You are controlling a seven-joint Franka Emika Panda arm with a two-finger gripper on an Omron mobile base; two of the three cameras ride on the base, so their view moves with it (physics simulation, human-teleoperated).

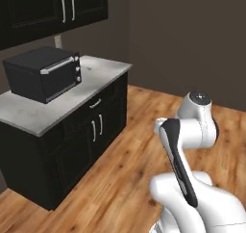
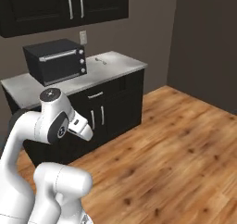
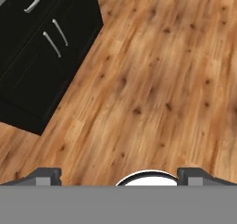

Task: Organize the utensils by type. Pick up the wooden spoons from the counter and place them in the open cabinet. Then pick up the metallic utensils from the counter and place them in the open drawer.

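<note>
- The approach step is judged in hand: the tool (image 3: 118, 174), spread wide and holding nothing, is aimed at the wooden floor (image 3: 152, 79).
- The table (image 2: 111, 63) must be neared next; a small silver-grey utensil (image 2: 100, 59) is seen there.

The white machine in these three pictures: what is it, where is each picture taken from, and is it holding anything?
It is a robot arm on a base that can drive, in a computer-drawn kitchen. Two pictures come from cameras on the base, behind the arm to its left and right. The third comes from a camera on the hand, looking down at the wooden floor.

The jaws stand wide apart with nothing between them.

Ahead is a marble counter on black base cabinets, with a black toaster oven on it. Beside the oven lies one small silver-grey utensil. Black wall cabinets hang above, doors shut in these views.
</note>
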